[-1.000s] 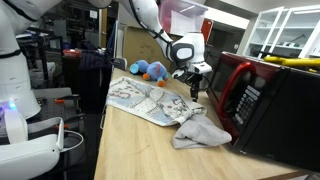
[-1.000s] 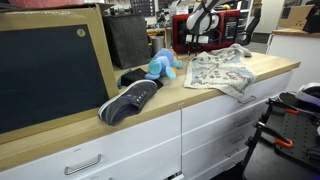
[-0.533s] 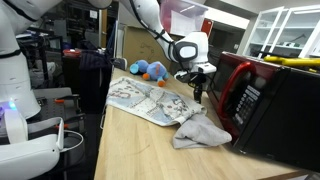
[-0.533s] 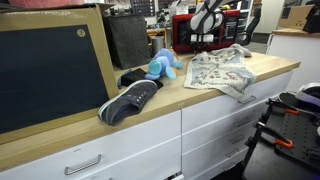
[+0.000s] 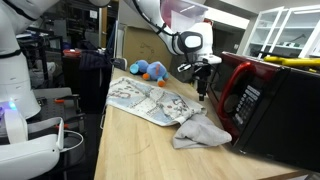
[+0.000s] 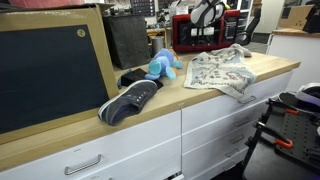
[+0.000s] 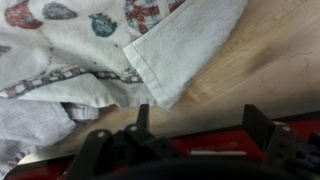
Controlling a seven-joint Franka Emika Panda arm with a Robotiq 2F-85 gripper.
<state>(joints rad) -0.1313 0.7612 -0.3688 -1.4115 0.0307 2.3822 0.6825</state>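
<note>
My gripper (image 5: pixel 203 76) hangs over the wooden counter (image 5: pixel 140 150) right at the front left edge of the red microwave (image 5: pixel 265 100). In the wrist view the gripper (image 7: pixel 200 125) stands open, its two dark fingers (image 7: pixel 258 125) wide apart. Between them there is only bare wood and the red microwave front (image 7: pixel 205 142). A white patterned towel (image 5: pixel 150 97) lies spread on the counter just beside it, and its corner (image 7: pixel 165 60) shows close ahead of the jaws. A crumpled grey cloth (image 5: pixel 200 131) lies next to the microwave. In an exterior view the gripper (image 6: pixel 207 20) is far back, before the microwave (image 6: pixel 186 32).
A blue plush toy (image 6: pixel 163 64) and a dark shoe (image 6: pixel 130 100) lie on the counter, with the patterned towel (image 6: pixel 218 68) beyond them. A large black framed panel (image 6: pixel 50 70) leans at one end. A white robot body (image 5: pixel 15 80) stands beside the counter.
The gripper has moved up and toward the microwave front, and its jaws have widened. The towels and toys have not moved.
</note>
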